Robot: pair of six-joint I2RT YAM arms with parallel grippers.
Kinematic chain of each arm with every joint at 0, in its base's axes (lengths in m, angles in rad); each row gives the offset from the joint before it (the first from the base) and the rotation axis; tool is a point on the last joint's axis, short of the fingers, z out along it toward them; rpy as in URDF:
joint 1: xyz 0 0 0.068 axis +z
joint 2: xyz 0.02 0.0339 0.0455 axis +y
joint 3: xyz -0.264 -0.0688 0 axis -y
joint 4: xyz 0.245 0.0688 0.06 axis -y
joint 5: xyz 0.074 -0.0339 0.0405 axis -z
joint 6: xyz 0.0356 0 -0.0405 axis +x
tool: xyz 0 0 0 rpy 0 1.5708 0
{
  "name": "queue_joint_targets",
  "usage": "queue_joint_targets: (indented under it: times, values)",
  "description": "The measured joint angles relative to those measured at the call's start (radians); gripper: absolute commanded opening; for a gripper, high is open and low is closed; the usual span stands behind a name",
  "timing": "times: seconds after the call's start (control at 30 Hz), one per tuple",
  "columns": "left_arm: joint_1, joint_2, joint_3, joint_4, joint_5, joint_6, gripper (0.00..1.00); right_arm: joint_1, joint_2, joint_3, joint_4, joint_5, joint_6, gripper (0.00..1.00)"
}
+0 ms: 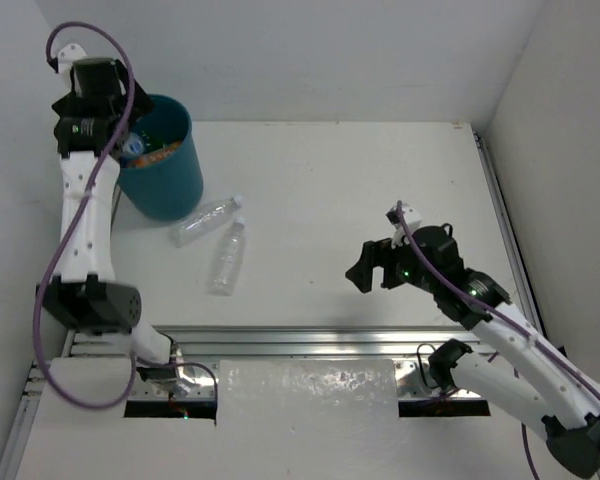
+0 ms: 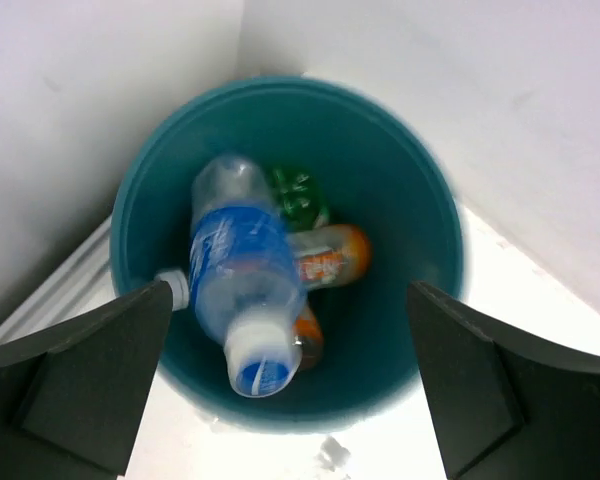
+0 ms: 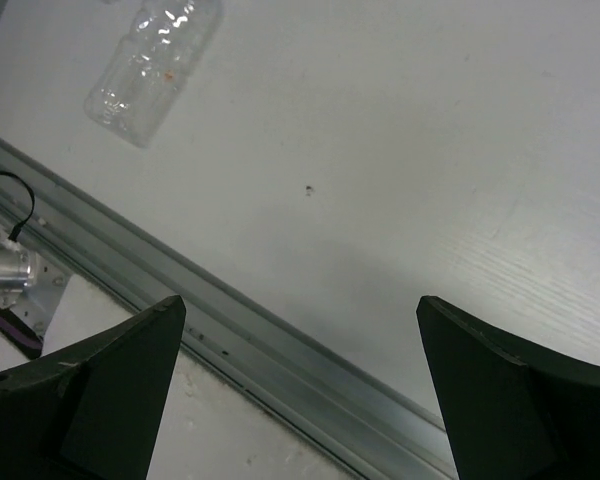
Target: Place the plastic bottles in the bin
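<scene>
Directly above the bin (image 1: pixel 170 190), the left gripper (image 2: pixel 288 290) hangs spread and empty over bottles (image 2: pixel 242 290) inside, the right gripper (image 3: pixel 300 300) likewise spread, well apart; two clear bottles (image 1: pixel 206 220) lie beside the bin, best gripped crosswise after lifting clear of the bin.

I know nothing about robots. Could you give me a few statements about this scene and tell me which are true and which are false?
1. The bin is empty. False: it holds a blue-labelled bottle, an orange bottle and a green bottle, among others.
2. The left pincer hangs open above the bin. True.
3. The right pincer grips a bottle. False: it is open and holds nothing.
4. Outside the bin lie one clear bottle and a second clear bottle. True.
</scene>
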Motion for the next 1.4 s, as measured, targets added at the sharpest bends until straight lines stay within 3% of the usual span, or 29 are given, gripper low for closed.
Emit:
queue_joint_targets:
  times: [0.2, 0.47, 0.63, 0.73, 0.87, 1.17, 1.27, 1.33, 1.37, 1.4]
  values:
    - [-0.267, -0.455, -0.407, 0.063, 0.019, 0.007, 1.00, 0.031, 0.287, 0.007, 0.111, -0.040, 0.108, 0.99]
    - [-0.412, -0.659, -0.753, 0.061, 0.064, -0.010, 1.00, 0.083, 0.352, 0.007, 0.193, -0.035, 0.175, 0.99]
    - [-0.620, -0.562, -0.890, 0.066, 0.048, -0.055, 1.00, 0.083, 0.322, 0.007, 0.208, -0.011, 0.191, 0.99]
    - [-0.690, -0.464, -1.004, 0.089, 0.013, -0.100, 1.00, 0.083, 0.291, 0.006, 0.209, -0.009, 0.191, 0.99]
    - [-0.696, -0.371, -1.087, 0.094, -0.058, -0.158, 1.00, 0.083, 0.249, -0.014, 0.213, -0.011, 0.190, 0.99]
    - [-0.680, -0.144, -1.100, 0.263, -0.104, -0.226, 0.95, 0.083, 0.160, -0.065, 0.192, -0.013, 0.169, 0.99]
    - [-0.672, -0.064, -1.123, 0.300, -0.117, -0.243, 0.88, 0.083, 0.128, -0.079, 0.183, -0.012, 0.158, 0.99]
    - [-0.670, -0.017, -1.138, 0.308, -0.125, -0.259, 0.66, 0.083, 0.111, -0.087, 0.183, -0.009, 0.148, 0.99]
    - [-0.670, -0.005, -1.142, 0.320, -0.130, -0.270, 0.32, 0.083, 0.105, -0.091, 0.183, -0.009, 0.145, 0.99]
    - [-0.670, -0.007, -1.144, 0.336, -0.128, -0.275, 0.19, 0.083, 0.100, -0.094, 0.182, -0.008, 0.143, 0.99]
